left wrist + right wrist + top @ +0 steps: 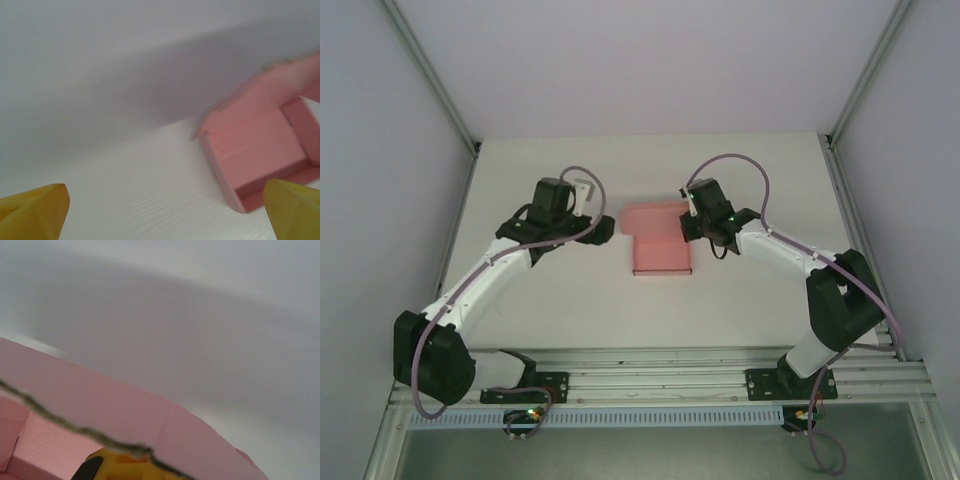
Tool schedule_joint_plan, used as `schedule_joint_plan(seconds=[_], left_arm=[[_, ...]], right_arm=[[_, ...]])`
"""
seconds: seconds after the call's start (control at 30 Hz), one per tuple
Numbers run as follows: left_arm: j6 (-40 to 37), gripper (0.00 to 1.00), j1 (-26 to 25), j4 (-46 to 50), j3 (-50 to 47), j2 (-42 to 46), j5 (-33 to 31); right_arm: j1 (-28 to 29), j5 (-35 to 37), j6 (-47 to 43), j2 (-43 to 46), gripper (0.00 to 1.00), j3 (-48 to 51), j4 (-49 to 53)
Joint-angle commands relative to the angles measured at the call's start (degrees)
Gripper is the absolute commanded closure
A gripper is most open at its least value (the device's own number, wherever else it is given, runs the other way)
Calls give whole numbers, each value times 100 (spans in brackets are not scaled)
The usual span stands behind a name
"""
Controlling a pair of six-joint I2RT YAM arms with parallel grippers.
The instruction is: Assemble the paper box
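Note:
The salmon-pink paper box (660, 245) lies partly folded in the middle of the white table, with a low tray part toward me and a raised flap at its far right corner. My right gripper (690, 214) is at that far right corner, shut on the flap. In the right wrist view the flap (150, 410) spans the frame, its ragged edge crossing in front of a yellow finger (125, 467). My left gripper (604, 228) hovers just left of the box, open. In its wrist view the box (260, 150) sits beyond the right fingertip (295, 210), and nothing is between the fingers.
Pale enclosure walls (390, 150) rise on the left, right and far sides, with aluminium posts (865, 70) at the back corners. A metal rail (660, 370) carrying both arm bases runs along the near edge. Bare tabletop (570, 320) lies around the box.

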State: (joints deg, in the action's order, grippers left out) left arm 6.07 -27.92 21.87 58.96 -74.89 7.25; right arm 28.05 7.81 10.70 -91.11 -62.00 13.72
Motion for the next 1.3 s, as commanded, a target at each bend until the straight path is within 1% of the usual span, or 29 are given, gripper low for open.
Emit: schedule_joint_plan(seconds=[0.0,0.07,0.13,0.23,0.33,0.4,0.47,0.5,0.57,0.67,0.83,0.9,0.97,1.0,1.03,1.07,1.13,1.27], left_arm=[[-1072,0,-220,-714,41,-236,672],[-1271,0,-183,-583,319,-590,686],[-1465,3,-144,-384,639,-947,754],[-1877,8,-135,29,1187,-1488,1092],[-2071,11,-71,158,1569,-1875,1056],[-2137,14,102,242,1810,-2098,1428],[-2278,19,182,495,2107,-2365,1847],[-2381,22,175,621,2243,-2486,1872],[-2567,33,148,809,2438,-2705,1819],[-2660,44,147,1107,2706,-2949,1763],[-2750,44,147,1086,2741,-3073,1589],[-2787,42,147,1015,2798,-3131,1583],[-2787,44,147,1096,2979,-3255,1676],[-2801,48,146,1149,3064,-3317,1737],[-2814,54,147,1206,3135,-3373,1786],[-2827,67,139,1271,3201,-3423,1798],[-2783,99,121,1423,3321,-3477,1678],[-2516,100,-13,1308,3101,-3273,1177]], right_arm=[[39,77,440,319,100,151,-34],[42,67,315,348,100,112,5],[43,14,108,353,100,100,2],[45,-201,-74,326,100,109,-81],[53,-309,-189,266,100,107,-97],[48,-280,-224,241,100,91,-64],[50,-318,-259,211,100,81,-53],[47,-341,-265,205,100,78,-53],[55,-354,-272,171,100,63,-30],[51,-276,-296,107,100,-18,70],[50,-358,-360,127,100,-49,66],[43,-412,-383,144,100,-58,52],[50,-435,-401,149,100,-69,62],[51,-436,-410,147,100,-74,78],[46,-422,-406,138,100,-76,92],[52,-394,-401,132,100,-76,88],[48,-311,-334,124,100,-87,97],[46,-48,-57,76,100,-123,9]])
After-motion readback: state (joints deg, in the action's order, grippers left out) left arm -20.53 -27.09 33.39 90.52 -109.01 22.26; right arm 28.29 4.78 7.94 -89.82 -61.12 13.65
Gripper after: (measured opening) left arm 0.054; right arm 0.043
